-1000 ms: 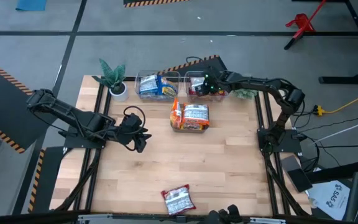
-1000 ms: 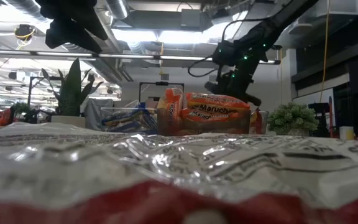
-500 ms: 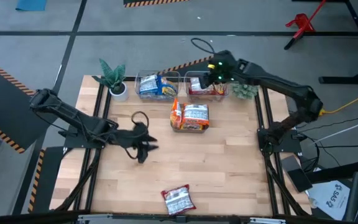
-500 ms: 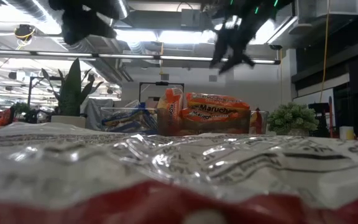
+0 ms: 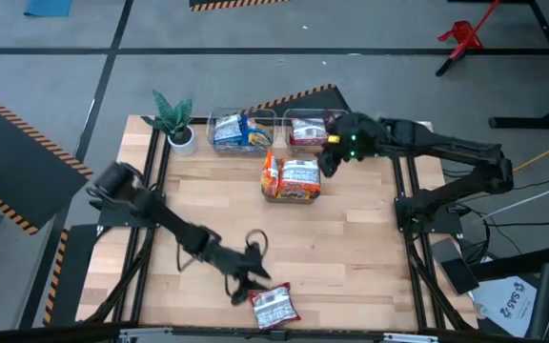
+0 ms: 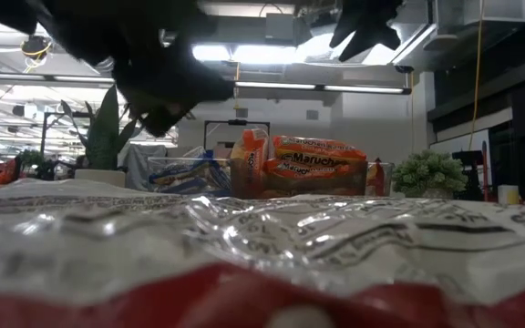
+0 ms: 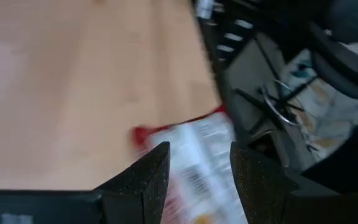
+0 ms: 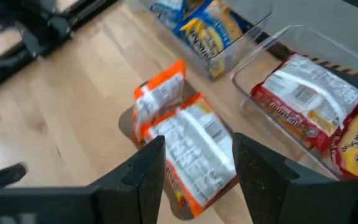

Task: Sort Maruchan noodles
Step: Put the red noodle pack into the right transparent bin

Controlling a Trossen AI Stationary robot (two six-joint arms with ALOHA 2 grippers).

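A red-white noodle packet lies flat on the table by the near edge; it fills the bottom of the low view. My left gripper hovers open just left of it, and the packet shows between its fingers in the left wrist view. Orange packets lie stacked on a dark grey tray at mid-table. My right gripper is open and empty above the tray's right side. A clear bin holds blue packets; another holds red packets.
A potted plant stands at the far left corner and a small green plant at the far right. The two clear bins stand side by side along the far edge. Bare wood lies between the tray and the near packet.
My left gripper has swung from the table's left middle toward the near edge and rightward, down to the red-white packet. My right gripper has risen from over the red-packet bin and come toward the near edge, over the tray's right side. No packet has moved.
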